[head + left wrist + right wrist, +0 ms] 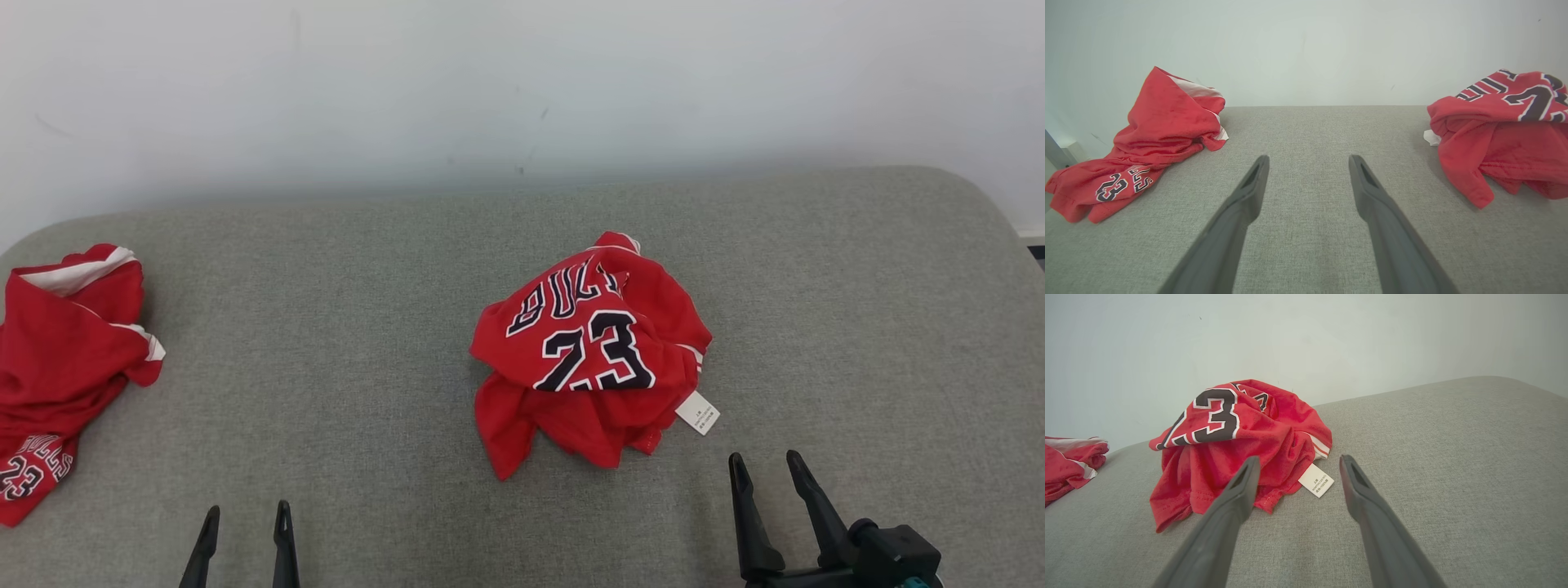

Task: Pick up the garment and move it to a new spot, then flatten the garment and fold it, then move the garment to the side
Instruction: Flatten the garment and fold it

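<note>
A crumpled red garment [592, 351] with black "23" lettering lies in a heap at the middle of the grey surface [343, 343], a white tag at its near right corner. It also shows at the right of the left wrist view, garment [1502, 130], and at centre left of the right wrist view, garment [1237, 445]. My right gripper [766, 462] stands open in the air well short of the tag, empty; its fingertips [1249, 465] are above the surface, well back from the cloth's edge. My left gripper [247, 514] is open and empty at the lower left, well apart from the heap.
A second crumpled red jersey [65, 359] lies at the far left edge of the surface, also seen as the jersey [1151, 143] in the left wrist view. A pale wall [522, 90] rises behind the surface's rounded back edge.
</note>
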`<state>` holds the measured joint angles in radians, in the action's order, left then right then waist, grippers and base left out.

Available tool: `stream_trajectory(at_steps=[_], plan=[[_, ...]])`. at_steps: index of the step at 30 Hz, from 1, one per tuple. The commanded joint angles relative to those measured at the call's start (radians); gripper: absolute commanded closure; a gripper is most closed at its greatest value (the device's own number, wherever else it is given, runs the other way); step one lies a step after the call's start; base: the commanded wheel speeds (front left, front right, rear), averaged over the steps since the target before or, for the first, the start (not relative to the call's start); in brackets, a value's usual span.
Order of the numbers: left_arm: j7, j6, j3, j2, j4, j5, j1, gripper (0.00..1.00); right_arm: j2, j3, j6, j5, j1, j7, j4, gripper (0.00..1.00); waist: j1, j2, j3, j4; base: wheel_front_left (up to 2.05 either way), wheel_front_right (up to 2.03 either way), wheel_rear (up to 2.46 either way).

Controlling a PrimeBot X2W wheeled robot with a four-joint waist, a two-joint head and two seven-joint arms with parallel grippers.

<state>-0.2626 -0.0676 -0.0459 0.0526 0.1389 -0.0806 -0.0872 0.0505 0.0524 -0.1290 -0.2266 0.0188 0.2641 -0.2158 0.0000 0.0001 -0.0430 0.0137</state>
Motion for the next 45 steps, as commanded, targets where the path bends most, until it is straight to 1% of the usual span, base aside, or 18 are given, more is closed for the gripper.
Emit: stream_trajectory(at_steps=[1,15,45], plan=[[-0.004,0.005,0.001,-0.003,0.004,0.004,-0.017,0.00,-0.001,0.003,-0.003,0.009,0.003,0.001,-0.003,0.00,0.0000,-0.0001,0.000,-0.002,0.00,0.00,0.00],[-0.003,0.031,0.019,-0.003,0.006,-0.022,-0.018,0.00,-0.001,0.006,-0.003,0.013,0.008,0.001,-0.013,0.00,0.0000,-0.0001,0.006,-0.011,0.00,0.00,0.00],[-0.003,0.048,0.023,-0.003,-0.001,-0.043,-0.020,0.00,-0.001,0.006,-0.003,0.022,0.008,0.001,-0.013,0.00,0.0000,-0.0001,0.004,-0.014,0.00,0.00,0.00]])
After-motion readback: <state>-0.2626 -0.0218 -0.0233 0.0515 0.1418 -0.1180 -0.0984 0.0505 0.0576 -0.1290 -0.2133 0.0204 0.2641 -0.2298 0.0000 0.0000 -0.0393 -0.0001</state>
